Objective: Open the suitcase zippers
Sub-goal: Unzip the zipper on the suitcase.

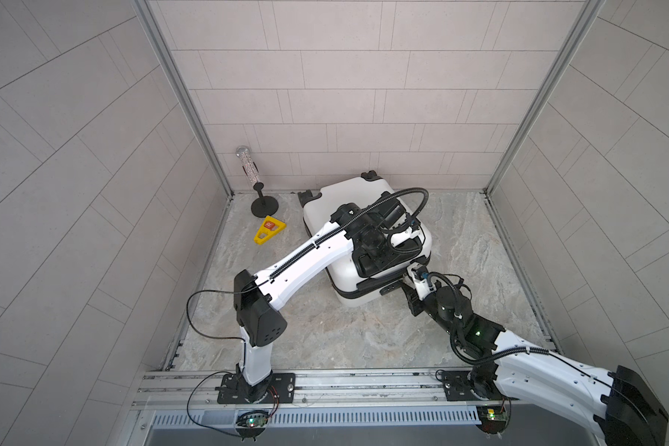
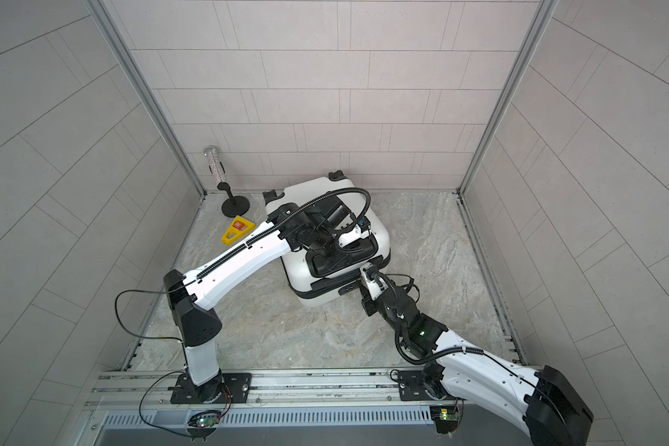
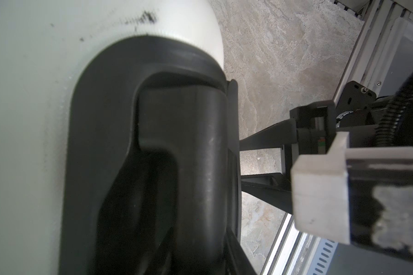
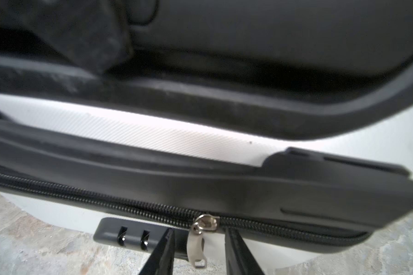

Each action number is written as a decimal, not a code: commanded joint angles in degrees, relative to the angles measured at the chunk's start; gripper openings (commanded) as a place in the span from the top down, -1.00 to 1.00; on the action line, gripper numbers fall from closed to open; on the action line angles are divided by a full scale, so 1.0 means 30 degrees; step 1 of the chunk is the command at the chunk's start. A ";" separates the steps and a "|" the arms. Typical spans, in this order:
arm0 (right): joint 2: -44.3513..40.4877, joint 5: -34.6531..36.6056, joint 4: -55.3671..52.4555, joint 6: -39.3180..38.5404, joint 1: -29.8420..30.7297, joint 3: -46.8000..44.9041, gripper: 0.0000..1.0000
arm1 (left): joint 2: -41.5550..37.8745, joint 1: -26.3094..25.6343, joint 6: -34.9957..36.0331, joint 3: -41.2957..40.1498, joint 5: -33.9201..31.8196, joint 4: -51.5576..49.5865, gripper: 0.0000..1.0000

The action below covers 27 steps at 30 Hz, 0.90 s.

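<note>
Up close, the right gripper (image 4: 199, 234) stands narrowly parted astride a curved metal pull (image 4: 196, 240) on the zippers (image 4: 105, 202), a black coil banding the glossy white suitcase (image 1: 333, 200), which lies flat on veined stone tabletop (image 1: 479, 251). The left gripper (image 1: 385, 258), grip unclear, covers its handle recess (image 3: 153, 166). A yellow wedge (image 1: 270, 229) lies nearby.

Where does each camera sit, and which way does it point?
Both top views: high overhead, looking down on the suitcase and both arms.
Left wrist: on the left arm, close against the handle recess; right gripper shows beyond.
Right wrist: on the right arm, facing the zippers; right gripper straddles the zipper pull.
Shared: both wrist views show the handle recess.
</note>
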 commanded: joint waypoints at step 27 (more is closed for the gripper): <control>-0.1225 0.0872 -0.1924 -0.0035 -0.2042 0.1030 1.00 | -0.2788 0.0122 0.0932 0.0258 0.0067 0.1069 0.99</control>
